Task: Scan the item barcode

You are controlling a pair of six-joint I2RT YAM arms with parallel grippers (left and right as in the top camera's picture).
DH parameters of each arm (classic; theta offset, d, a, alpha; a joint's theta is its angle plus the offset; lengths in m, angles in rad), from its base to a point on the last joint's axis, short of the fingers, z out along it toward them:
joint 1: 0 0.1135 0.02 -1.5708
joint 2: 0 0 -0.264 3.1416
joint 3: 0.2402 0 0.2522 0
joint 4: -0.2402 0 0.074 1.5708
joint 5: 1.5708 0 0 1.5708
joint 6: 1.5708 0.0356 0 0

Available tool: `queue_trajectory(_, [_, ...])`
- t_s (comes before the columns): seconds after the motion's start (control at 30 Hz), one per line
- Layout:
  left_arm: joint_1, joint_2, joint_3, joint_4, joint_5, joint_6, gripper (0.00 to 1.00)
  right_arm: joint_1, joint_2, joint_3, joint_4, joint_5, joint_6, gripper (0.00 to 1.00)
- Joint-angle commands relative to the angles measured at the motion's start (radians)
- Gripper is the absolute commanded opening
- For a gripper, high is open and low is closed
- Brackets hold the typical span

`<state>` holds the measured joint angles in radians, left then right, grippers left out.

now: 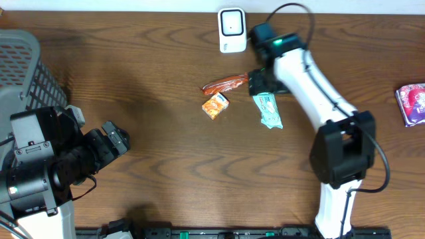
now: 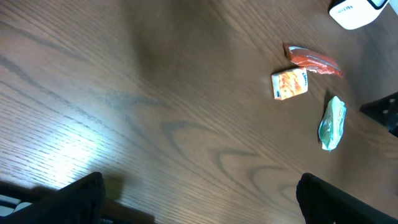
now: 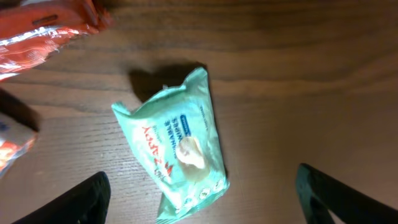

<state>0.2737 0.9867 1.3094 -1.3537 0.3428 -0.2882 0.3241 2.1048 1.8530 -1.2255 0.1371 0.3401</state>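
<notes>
A teal wipes pack [image 1: 267, 111] lies flat on the wooden table, just in front of the white barcode scanner [image 1: 231, 30]. My right gripper [image 1: 262, 85] hovers over the pack's far end. In the right wrist view the pack [image 3: 174, 152] lies loose between the wide-open fingers of the right gripper [image 3: 202, 199], touching neither. My left gripper [image 1: 118, 137] rests open at the left, far from the items. In its own view the left gripper [image 2: 202, 202] holds nothing, and the pack [image 2: 331, 123] and scanner [image 2: 354, 11] show far off.
A red snack packet [image 1: 226, 84] and a small orange box [image 1: 215, 105] lie just left of the pack. A grey basket [image 1: 26, 66] stands at the far left. A pink packet [image 1: 413, 103] lies at the right edge.
</notes>
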Motion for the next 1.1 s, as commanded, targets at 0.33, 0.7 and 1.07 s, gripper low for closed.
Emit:
queue_trajectory(0.33, [0.000, -0.001, 0.004, 0.000, 0.012, -0.002, 0.98, -0.235, 0.010, -0.184, 0.088, -0.708, -0.402, 0.75])
queue_trajectory(0.7, [0.000, -0.001, 0.004, 0.000, 0.012, -0.002, 0.98, -0.192, 0.010, -0.402, 0.304, -0.702, -0.299, 0.59])
queue_trajectory(1.07, [0.000, -0.001, 0.004, 0.000, 0.012, -0.002, 0.98, -0.022, -0.046, -0.225, 0.144, -0.253, -0.069, 0.62])
